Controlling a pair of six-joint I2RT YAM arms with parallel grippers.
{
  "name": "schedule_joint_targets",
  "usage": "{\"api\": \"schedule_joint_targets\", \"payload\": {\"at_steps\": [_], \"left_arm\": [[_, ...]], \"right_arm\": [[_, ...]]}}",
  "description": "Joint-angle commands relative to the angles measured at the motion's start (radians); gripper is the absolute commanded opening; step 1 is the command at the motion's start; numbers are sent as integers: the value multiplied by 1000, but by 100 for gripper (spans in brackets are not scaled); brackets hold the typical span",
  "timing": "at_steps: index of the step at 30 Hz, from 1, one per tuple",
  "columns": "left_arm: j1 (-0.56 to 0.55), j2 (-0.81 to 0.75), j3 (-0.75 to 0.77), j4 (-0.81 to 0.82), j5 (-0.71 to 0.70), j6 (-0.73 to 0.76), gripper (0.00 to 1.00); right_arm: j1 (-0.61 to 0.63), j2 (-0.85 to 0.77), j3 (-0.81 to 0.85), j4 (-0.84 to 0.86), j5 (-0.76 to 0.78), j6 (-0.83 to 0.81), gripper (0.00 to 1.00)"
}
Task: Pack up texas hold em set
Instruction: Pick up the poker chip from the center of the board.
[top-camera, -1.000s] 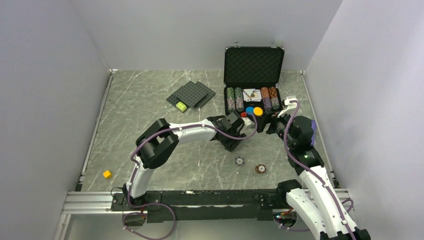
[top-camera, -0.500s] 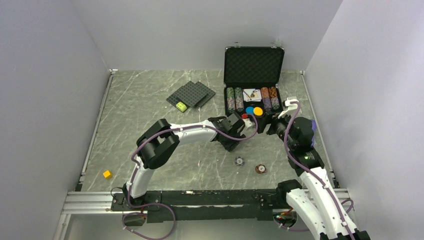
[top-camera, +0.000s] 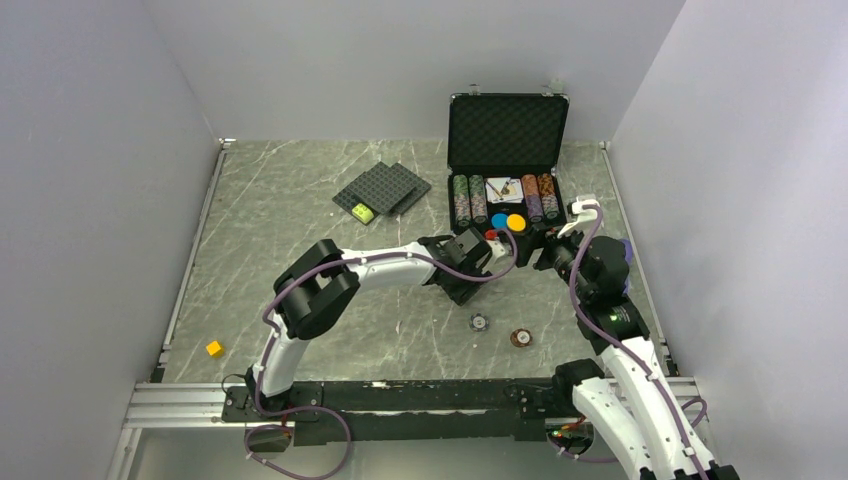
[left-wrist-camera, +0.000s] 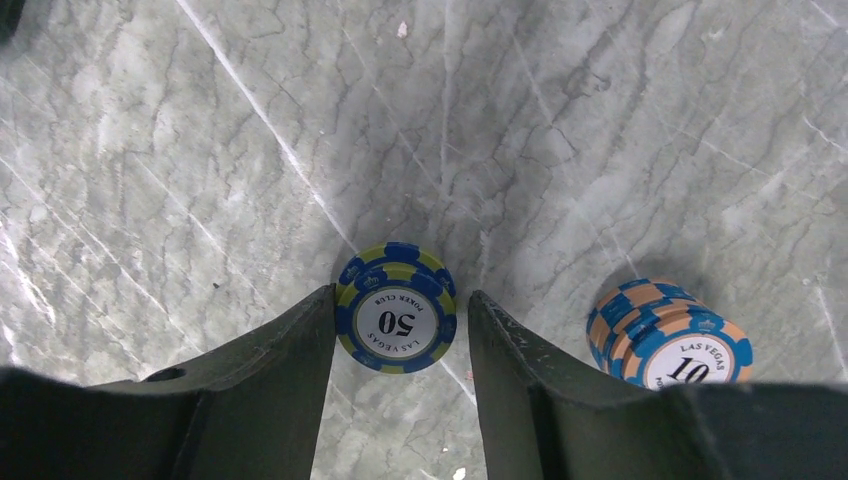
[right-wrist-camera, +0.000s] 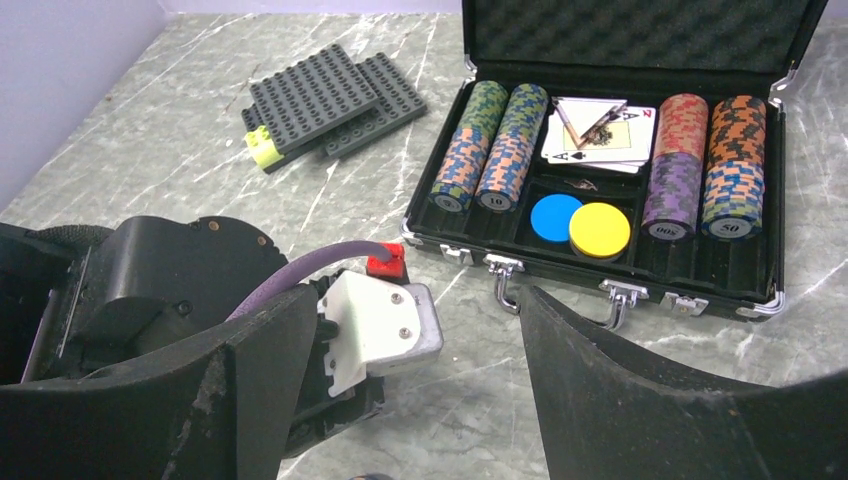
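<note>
Left wrist view looks down the left gripper (left-wrist-camera: 400, 295) at a short stack of blue-and-yellow 50 chips on the marble table (left-wrist-camera: 600, 120). Over the last second the jaws have drawn in from a wider stance, and they now frame the stack closely. One finger seems to meet its rim, while a sliver of marble shows beside the other. Nothing is clamped yet. From this angle I cannot tell whether the fingertips are down at table level or hang above it. A short stack of orange-and-blue 10 chips (left-wrist-camera: 668, 335) sits to one side, apart from the 50 chips.

From the top external view, the left arm (top-camera: 380, 262) has hardly shifted in that second. The change is in the jaws, not the reach, which I read as shaping for a pinch on the 50 chips.

The right gripper (right-wrist-camera: 415, 298) stands wide apart and empty, near the left wrist. Beyond it the briefcase (right-wrist-camera: 560, 270) lies open at the far right of the table with its lid upright. Inside are rows of chips, playing cards (right-wrist-camera: 598, 125), a blue disc (right-wrist-camera: 555, 216) and a yellow disc (right-wrist-camera: 600, 230).

Both loose chip groups lie outside the case, on the table in front of it. The packing therefore looks close to done, but these must go in before the lid can shut. The front-right row in the case shows a matching 50 face, a likely home for these chips.
</note>
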Motion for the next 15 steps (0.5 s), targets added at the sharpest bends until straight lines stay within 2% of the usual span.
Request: {"api": "schedule_joint_targets", "payload": {"at_steps": [1,10,13,15], "left_arm": [[-52,43,-21,-75,7,46,54],[-53,60,-31,-87,-25,41,40],[-52,68,-31,-92,-37,46,32],[-52,70,-36,-88,-42,50,21]], "right_arm": [[8,-19,6,86,-26,27,79],[7,-37,3,86,-14,29,80],[8,-45,3,86,-11,29,80],[8,-50,-1,88,-6,30,81]]}}
